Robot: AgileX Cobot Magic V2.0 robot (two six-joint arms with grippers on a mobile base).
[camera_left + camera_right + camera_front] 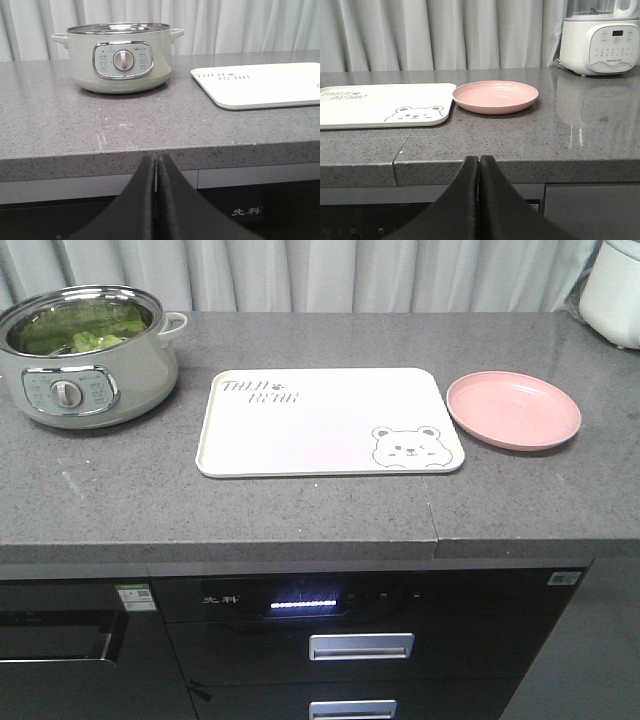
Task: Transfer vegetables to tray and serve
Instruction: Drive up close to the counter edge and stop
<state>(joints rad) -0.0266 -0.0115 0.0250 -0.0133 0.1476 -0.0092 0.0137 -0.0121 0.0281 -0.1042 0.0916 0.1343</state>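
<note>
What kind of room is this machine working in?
Probably a kitchen: a grey stone countertop holds an electric pot of vegetables, a built-in appliance with drawers sits beneath, and a white blender-like machine stands nearby.

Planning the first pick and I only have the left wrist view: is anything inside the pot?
Observer: Yes, green lettuce leaves lie inside the pot.
Operator: I see only part of the tray. Is the rest bare?
Observer: Yes, the tray holds nothing, only its printing.
Operator: Anything past its far end?
Observer: A pink plate with nothing on it sits close beside the tray's right edge.
</note>
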